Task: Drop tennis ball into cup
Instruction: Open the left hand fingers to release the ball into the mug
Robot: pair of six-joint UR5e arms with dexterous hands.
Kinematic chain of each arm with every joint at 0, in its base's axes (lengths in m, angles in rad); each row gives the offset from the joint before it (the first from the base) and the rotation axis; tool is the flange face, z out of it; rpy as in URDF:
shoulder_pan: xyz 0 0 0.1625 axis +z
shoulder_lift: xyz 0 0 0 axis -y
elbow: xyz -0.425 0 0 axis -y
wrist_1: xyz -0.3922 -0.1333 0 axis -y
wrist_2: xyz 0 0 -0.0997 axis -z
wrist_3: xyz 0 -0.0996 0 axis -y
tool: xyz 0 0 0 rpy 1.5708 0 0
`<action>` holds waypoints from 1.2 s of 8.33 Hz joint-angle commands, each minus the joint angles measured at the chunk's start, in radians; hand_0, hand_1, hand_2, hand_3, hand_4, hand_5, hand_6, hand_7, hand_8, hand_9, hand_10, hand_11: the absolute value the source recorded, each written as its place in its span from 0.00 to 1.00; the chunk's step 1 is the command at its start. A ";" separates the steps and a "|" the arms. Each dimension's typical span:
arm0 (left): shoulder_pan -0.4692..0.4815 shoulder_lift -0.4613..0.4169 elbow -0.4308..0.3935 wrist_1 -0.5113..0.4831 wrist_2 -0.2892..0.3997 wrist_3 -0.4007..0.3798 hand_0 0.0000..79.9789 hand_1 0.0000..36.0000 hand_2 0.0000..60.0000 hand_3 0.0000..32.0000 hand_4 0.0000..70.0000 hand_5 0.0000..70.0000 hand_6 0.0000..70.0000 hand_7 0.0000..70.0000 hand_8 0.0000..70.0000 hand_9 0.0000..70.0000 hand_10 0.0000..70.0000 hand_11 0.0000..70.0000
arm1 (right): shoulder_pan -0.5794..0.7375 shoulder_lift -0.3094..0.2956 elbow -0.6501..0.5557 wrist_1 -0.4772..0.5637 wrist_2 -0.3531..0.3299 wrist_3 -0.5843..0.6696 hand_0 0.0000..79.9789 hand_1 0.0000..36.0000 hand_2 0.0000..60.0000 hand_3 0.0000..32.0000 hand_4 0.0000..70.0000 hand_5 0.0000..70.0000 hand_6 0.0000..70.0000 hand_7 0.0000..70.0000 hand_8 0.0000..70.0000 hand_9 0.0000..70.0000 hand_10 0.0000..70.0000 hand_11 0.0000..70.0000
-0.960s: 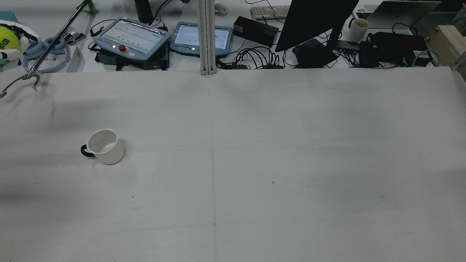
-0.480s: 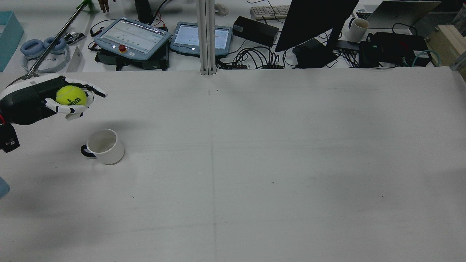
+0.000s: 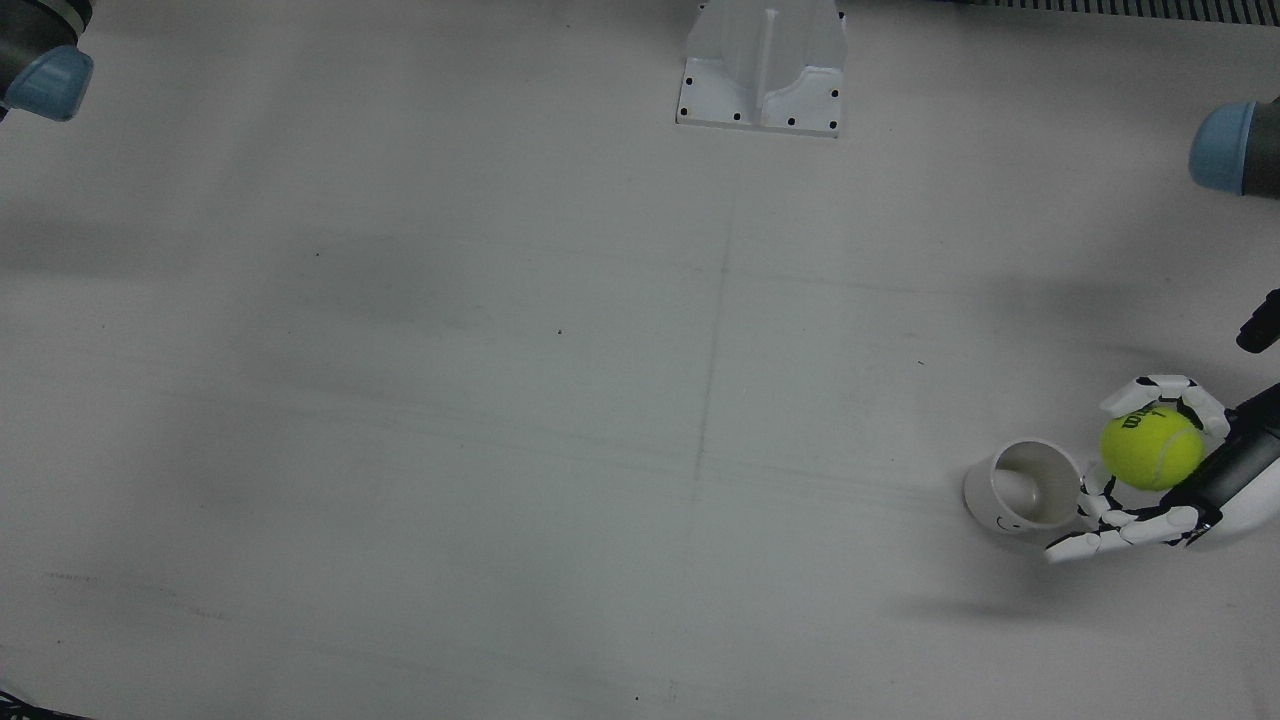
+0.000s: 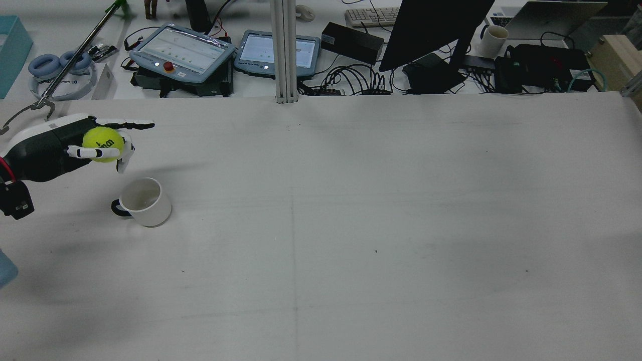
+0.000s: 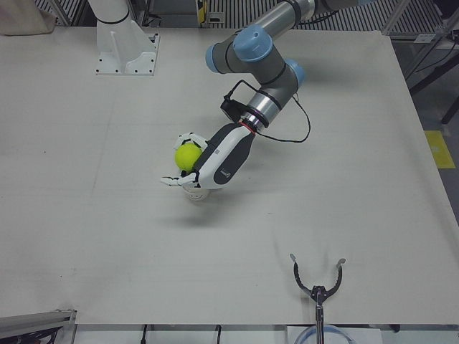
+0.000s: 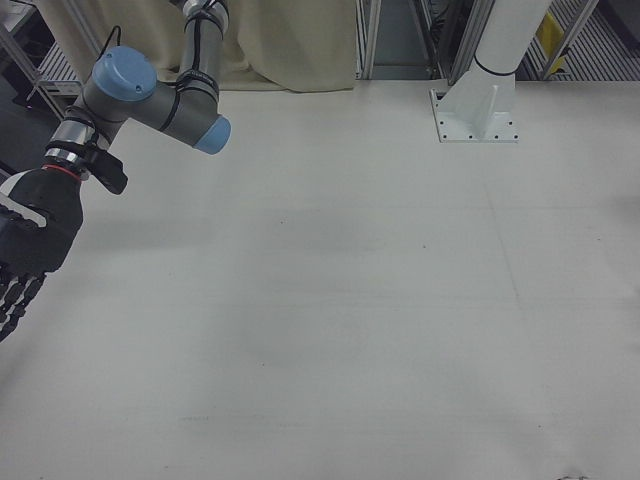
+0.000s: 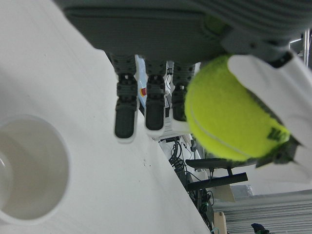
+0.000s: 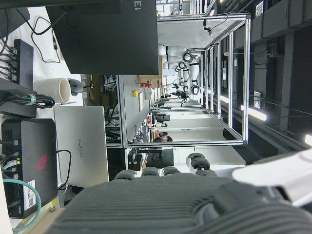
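Observation:
My left hand (image 4: 60,148) is opening around a yellow tennis ball (image 4: 103,144) and holds it in the air, just beyond and to the left of the white cup (image 4: 143,201) in the rear view. The cup stands upright and empty, with a dark handle. In the front view the ball (image 3: 1152,449) is right beside the cup's (image 3: 1025,487) rim, in the hand (image 3: 1190,480). The left hand view shows the ball (image 7: 229,112) above and to the side of the cup's mouth (image 7: 29,168). My right hand (image 6: 25,250) is open and empty at the table's right edge, fingers straight.
A metal grabber tool (image 4: 30,108) reaches over the table's far left edge, also seen in the left-front view (image 5: 315,287). A white post base (image 3: 760,70) stands at mid-table near the robot. Teach pendants (image 4: 183,50), a monitor and cables lie beyond the table.
My left hand came in from the far left edge with the ball. In the last half second it moved a little right and lower, closer to the cup. The cup has not moved.

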 commanded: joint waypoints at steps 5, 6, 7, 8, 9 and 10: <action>0.002 0.011 -0.001 -0.049 0.009 -0.010 0.53 0.34 0.06 0.00 0.00 0.00 0.00 0.10 0.00 0.00 0.00 0.00 | 0.000 0.000 -0.001 0.000 0.000 0.000 0.00 0.00 0.00 0.00 0.00 0.00 0.00 0.00 0.00 0.00 0.00 0.00; 0.002 0.011 -0.006 -0.049 0.010 -0.010 0.54 0.36 0.05 0.00 0.00 0.00 0.00 0.10 0.00 0.00 0.00 0.00 | 0.000 0.000 0.001 0.000 0.000 0.000 0.00 0.00 0.00 0.00 0.00 0.00 0.00 0.00 0.00 0.00 0.00 0.00; 0.002 0.011 -0.010 -0.049 0.012 -0.023 0.54 0.37 0.08 0.00 0.00 0.00 0.00 0.10 0.00 0.00 0.00 0.00 | 0.000 0.000 -0.001 0.000 0.000 0.000 0.00 0.00 0.00 0.00 0.00 0.00 0.00 0.00 0.00 0.00 0.00 0.00; -0.002 0.008 -0.013 -0.049 0.012 -0.049 0.53 0.36 0.09 0.00 0.00 0.00 0.00 0.10 0.00 0.00 0.00 0.00 | 0.000 0.000 0.001 0.000 0.000 0.000 0.00 0.00 0.00 0.00 0.00 0.00 0.00 0.00 0.00 0.00 0.00 0.00; -0.020 0.007 -0.018 -0.049 0.010 -0.086 0.51 0.34 0.11 0.00 0.00 0.00 0.00 0.09 0.00 0.00 0.00 0.00 | 0.000 0.000 0.001 0.000 0.000 0.000 0.00 0.00 0.00 0.00 0.00 0.00 0.00 0.00 0.00 0.00 0.00 0.00; -0.099 -0.002 -0.023 -0.045 0.012 -0.097 0.39 0.30 0.21 0.00 0.00 0.00 0.00 0.12 0.00 0.00 0.00 0.00 | 0.000 0.000 0.001 0.000 0.000 0.000 0.00 0.00 0.00 0.00 0.00 0.00 0.00 0.00 0.00 0.00 0.00 0.00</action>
